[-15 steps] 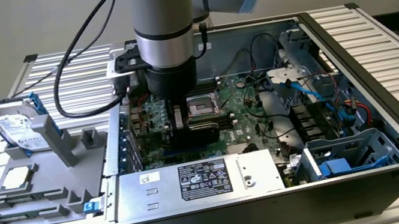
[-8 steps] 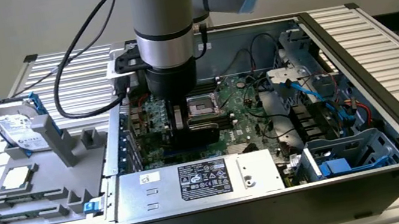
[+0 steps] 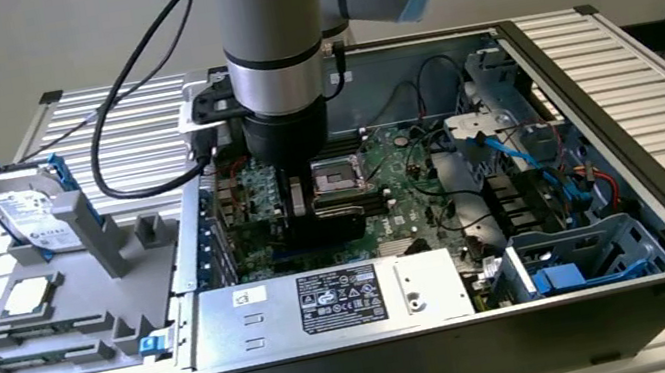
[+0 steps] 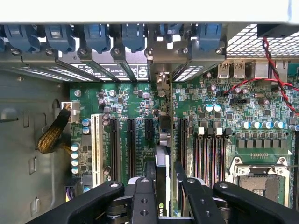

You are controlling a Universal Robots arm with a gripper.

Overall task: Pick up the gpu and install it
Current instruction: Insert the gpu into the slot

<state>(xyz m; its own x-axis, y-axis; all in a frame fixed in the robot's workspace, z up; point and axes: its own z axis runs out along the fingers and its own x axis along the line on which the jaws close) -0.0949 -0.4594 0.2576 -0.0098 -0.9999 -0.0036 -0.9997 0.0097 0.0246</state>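
Note:
My gripper (image 3: 299, 204) reaches down inside the open computer case (image 3: 651, 153), over the green motherboard (image 3: 406, 179). It is shut on the gpu (image 3: 312, 228), a thin dark card held upright on its edge. In the wrist view the gpu (image 4: 162, 156) shows edge-on between my black fingers (image 4: 143, 198). It stands along the motherboard (image 4: 126, 100), between the black expansion slots (image 4: 131, 142). Its silver end bracket (image 4: 161, 80) sits at the case's rear slot openings. I cannot tell whether the card's edge is seated in a slot.
A silver hard drive with blue rails (image 3: 23, 206) stands on a grey fixture (image 3: 68, 302) at the exterior view's left. The power supply (image 3: 324, 301) lies at the case rear. The CPU socket (image 4: 259, 179), the memory slots (image 4: 210, 154) and red and black cables (image 4: 273, 60) are close by.

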